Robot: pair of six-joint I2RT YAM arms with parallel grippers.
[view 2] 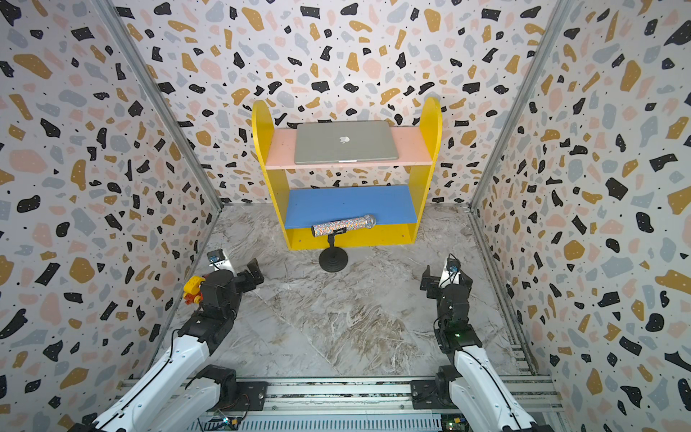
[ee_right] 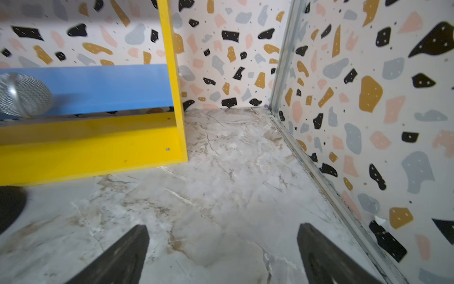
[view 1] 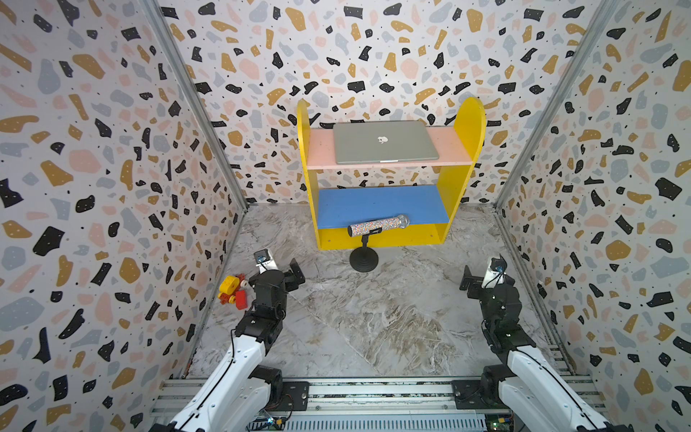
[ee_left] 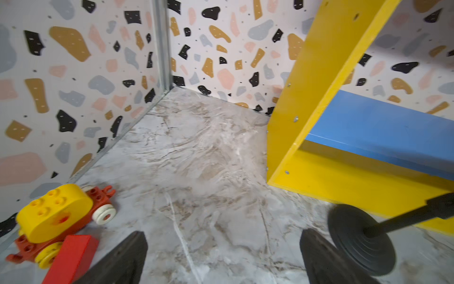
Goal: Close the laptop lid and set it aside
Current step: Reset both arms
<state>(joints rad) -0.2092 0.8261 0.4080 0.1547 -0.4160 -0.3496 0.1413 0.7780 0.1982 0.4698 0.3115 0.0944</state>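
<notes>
Wide apart and empty: left claw (ee_left: 222,237) and right claw (ee_right: 222,228), far from the closed laptop (view 1: 385,142).

Three terrazzo-print walls (view 1: 93,149), one marble floor (view 1: 374,318)
We see a yellow shelf unit (view 1: 461,179) standing on the floor against the far wall, its upper board (view 1: 321,149) pink, its lower board (view 1: 374,204) blue.
</notes>
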